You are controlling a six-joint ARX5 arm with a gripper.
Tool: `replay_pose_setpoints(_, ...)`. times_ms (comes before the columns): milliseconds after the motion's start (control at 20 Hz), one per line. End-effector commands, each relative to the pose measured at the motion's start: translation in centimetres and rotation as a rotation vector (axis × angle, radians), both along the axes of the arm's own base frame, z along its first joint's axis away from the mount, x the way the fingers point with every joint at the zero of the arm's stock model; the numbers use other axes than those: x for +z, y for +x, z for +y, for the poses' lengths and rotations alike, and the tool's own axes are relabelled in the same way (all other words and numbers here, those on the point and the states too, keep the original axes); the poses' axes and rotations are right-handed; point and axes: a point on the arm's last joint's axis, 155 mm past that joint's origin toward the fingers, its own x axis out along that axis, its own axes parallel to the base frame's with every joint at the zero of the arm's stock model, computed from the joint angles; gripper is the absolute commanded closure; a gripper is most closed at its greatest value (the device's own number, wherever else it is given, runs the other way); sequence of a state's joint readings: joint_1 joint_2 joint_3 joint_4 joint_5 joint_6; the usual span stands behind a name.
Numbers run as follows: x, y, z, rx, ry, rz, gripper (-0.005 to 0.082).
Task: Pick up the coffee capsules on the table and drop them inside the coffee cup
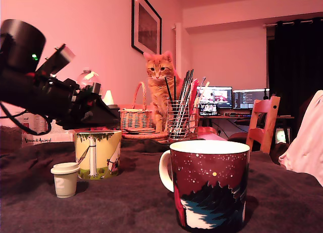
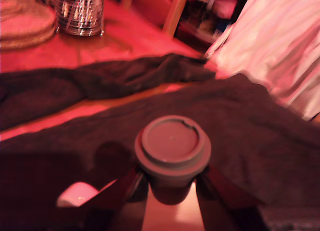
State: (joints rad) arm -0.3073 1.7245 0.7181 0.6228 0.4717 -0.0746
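Here the hand (image 2: 170, 183) grips a dark capsule (image 2: 172, 148).

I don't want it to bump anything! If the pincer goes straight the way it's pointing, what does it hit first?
Probably the dark blanket covering the table. The pincer, shut on the grey capsule, seems to tilt slightly downward, and nothing stands before the cloth, though depth is hard to judge.

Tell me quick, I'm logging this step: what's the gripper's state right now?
Gripper: closed on the dark grey-brown coffee capsule, held between its fingers above the dark cloth.
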Motion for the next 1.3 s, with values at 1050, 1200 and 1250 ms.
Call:
replay_pose_setpoints(1050, -1.5, -2.5, 2.2, 0.007, 0.208, 0.105, 0.0595)
replay_pose_setpoints(1200, -1.4, -2.5, 2.2, 0.007, 0.207, 0.103, 0.0456)
replay_pose_setpoints(1250, -1.4, -2.5, 2.2, 0.007, 0.207, 0.103, 0.0442)
